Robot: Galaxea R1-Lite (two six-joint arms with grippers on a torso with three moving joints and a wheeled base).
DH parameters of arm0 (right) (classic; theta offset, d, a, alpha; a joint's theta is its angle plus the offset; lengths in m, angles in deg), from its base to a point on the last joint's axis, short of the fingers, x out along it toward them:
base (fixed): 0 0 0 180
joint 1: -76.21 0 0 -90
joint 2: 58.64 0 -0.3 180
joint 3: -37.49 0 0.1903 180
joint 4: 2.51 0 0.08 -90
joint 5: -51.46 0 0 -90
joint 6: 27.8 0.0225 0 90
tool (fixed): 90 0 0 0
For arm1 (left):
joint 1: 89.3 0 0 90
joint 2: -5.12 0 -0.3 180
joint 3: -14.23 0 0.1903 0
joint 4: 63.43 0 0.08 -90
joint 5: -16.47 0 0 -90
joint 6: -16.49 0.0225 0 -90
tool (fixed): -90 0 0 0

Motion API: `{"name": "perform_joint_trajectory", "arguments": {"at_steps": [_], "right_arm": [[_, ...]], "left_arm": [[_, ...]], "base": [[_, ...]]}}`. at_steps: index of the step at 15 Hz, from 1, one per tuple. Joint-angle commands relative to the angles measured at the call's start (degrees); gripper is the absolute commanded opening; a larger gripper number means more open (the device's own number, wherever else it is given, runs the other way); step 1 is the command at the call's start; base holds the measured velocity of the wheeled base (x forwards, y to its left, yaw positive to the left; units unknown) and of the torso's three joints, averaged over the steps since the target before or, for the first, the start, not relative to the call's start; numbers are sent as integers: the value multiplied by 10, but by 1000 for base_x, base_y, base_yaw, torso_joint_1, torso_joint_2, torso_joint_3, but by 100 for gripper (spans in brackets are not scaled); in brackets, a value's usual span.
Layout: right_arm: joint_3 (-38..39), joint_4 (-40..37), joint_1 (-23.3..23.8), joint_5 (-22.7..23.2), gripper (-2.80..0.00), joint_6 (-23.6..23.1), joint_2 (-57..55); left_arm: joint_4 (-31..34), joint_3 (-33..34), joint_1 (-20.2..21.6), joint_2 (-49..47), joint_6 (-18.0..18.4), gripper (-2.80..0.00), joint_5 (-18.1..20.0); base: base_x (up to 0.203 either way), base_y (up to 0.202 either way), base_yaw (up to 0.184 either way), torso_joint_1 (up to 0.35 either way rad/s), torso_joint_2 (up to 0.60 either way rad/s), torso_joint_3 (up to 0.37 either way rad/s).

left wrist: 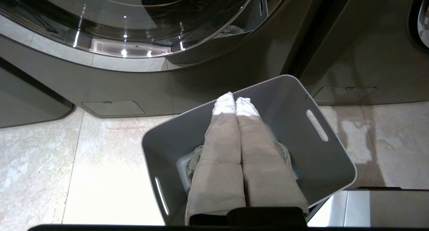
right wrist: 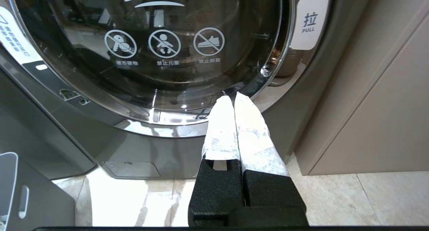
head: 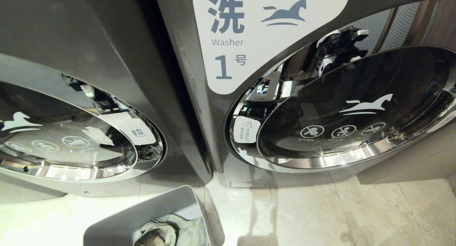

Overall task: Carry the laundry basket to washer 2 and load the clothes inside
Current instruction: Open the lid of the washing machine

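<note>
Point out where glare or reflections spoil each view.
Head view: the floor beside the laundry basket is blown out; washer 1's door mirrors the robot. Left wrist view: ceiling lights glint on the door ring. Right wrist view: bright floor patch.

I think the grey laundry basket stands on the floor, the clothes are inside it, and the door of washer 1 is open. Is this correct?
One detail is wrong: the door of washer 1 is closed, as the head view shows. The rest holds: the laundry basket stands on the floor with the clothes inside it.
</note>
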State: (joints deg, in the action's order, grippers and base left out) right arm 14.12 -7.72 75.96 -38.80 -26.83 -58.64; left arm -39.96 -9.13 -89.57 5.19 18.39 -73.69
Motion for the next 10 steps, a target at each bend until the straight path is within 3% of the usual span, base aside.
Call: {"name": "perform_joint_trajectory", "arguments": {"at_steps": [1, 3, 8, 10], "right_arm": [[23, 1, 0, 0, -280, 0, -1], [23, 1, 0, 0, -280, 0, -1], [23, 1, 0, 0, -280, 0, -1], [23, 1, 0, 0, -280, 0, -1]], "left_arm": [[0, 0, 0, 0, 0, -280, 0], [1, 0, 0, 0, 0, -280, 0], [0, 0, 0, 0, 0, -280, 0], [0, 0, 0, 0, 0, -280, 0]], "base": [[0, 0, 0, 0, 0, 0], [4, 6, -67, 6, 0, 0], [1, 6, -153, 2, 2, 3], [-1, 2, -36, 1, 2, 1]]}}
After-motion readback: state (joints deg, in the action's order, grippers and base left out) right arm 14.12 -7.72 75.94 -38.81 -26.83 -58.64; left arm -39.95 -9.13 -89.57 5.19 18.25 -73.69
